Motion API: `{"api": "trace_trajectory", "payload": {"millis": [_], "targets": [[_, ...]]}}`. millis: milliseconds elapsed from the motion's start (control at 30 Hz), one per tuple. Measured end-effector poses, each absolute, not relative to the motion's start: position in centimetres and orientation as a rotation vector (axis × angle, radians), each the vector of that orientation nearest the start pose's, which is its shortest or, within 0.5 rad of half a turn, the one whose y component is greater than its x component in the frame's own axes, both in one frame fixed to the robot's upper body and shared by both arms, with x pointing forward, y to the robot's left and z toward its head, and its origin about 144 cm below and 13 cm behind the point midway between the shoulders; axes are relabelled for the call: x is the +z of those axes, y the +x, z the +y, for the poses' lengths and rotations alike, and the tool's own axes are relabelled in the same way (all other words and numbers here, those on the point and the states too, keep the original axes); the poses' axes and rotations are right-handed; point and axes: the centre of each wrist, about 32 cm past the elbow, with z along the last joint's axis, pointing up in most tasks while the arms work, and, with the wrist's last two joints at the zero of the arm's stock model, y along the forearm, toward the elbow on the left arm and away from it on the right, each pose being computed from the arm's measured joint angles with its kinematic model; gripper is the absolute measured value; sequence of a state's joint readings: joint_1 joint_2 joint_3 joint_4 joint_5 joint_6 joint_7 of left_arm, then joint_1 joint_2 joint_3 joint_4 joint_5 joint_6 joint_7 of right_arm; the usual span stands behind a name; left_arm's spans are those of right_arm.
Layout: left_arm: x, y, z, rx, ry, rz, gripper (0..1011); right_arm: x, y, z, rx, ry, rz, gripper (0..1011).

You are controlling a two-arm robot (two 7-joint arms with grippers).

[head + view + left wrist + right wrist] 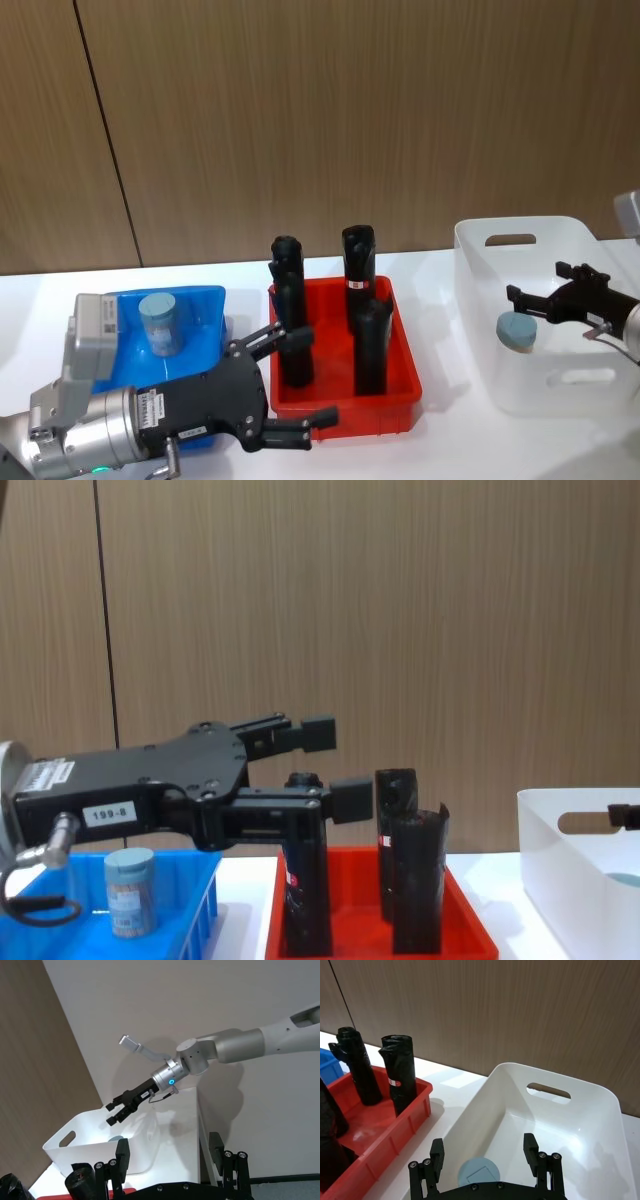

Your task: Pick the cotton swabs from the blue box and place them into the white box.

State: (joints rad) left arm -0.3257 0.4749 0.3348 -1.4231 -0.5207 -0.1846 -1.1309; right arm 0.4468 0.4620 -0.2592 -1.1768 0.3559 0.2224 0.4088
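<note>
**Head view, left to right.** The blue box [205, 305] is sitting at 8 o'clock on the white surface [440, 265]. One swab tub [158, 322] is standing upright inside it, lid up, near the box's middle. In the chest view this tub [130, 892] is rising above the box's low wall [60, 920].

The left gripper [300, 375] is hanging at the blue box's 4 o'clock, pointing towards 3 o'clock. Its fingers are spread wide and are holding nothing. In the chest view it [337, 765] is hovering well above the tub, and its fingertips are showing in front of the black rolls [415, 880].

At the blue box's 3 o'clock, the red tray [400, 395] is carrying four upright black rolls [372, 345].

At the tray's 3 o'clock, the white box [480, 240] is standing with its handle cut-out at 12 o'clock. A second swab tub [516, 330] is resting inside it, against the 9 o'clock wall.

The right gripper [537, 282] is reaching in from 3 o'clock over the white box. Its fingers are parted and empty, with the second tub just below at its 7 o'clock.

**Right wrist view.** The tub's round lid [478, 1172] is facing up on the box floor, below the gap between the two fingers [436, 1152].

**Left wrist view.** The right gripper [116, 1112] is hanging open above the box rim [100, 1152].
</note>
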Motion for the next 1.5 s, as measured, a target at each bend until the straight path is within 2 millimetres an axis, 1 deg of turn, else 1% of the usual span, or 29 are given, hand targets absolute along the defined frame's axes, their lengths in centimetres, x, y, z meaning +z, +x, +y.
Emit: {"api": "trace_trajectory", "payload": {"millis": [167,233,267,333,433,767,933,967,1200,1333,1500], "targets": [[120.3,53.3,28.7,0.246,-0.048,-0.211,1004,119.2,56.5,-33.9,-1.131,-0.28,0.096,1001],[120.3,53.2,28.5,0.27,-0.044,-0.209,1004,118.9,55.8,-33.1,-1.132,-0.266,0.081,1002],[120.3,53.2,28.5,0.27,-0.044,-0.209,1004,118.9,55.8,-33.1,-1.132,-0.266,0.081,1002],[120.3,53.1,28.1,0.3,-0.039,-0.206,1004,118.7,55.1,-32.3,-1.134,-0.253,0.065,1002],[120.3,53.0,27.8,0.331,-0.034,-0.203,1004,118.6,54.6,-31.7,-1.137,-0.24,0.053,1002],[120.2,52.5,26.6,0.434,-0.018,-0.198,1004,118.1,51.8,-29.0,-1.152,-0.175,0.005,1002],[120.2,52.3,26.1,0.481,-0.01,-0.197,1004,118.1,50.4,-27.8,-1.163,-0.14,-0.016,1002],[120.2,52.3,26.0,0.489,-0.009,-0.197,1004,118.1,50.4,-27.8,-1.163,-0.14,-0.016,1002],[120.2,51.9,25.2,0.569,0.003,-0.199,1004,118.2,48.2,-26.1,-1.184,-0.082,-0.042,1002],[120.2,51.7,24.8,0.609,0.009,-0.2,1004,118.3,47.3,-25.5,-1.194,-0.057,-0.051,1002],[120.1,51.5,24.2,0.665,0.017,-0.203,1004,118.6,45.6,-24.4,-1.213,-0.009,-0.066,1002]]}}
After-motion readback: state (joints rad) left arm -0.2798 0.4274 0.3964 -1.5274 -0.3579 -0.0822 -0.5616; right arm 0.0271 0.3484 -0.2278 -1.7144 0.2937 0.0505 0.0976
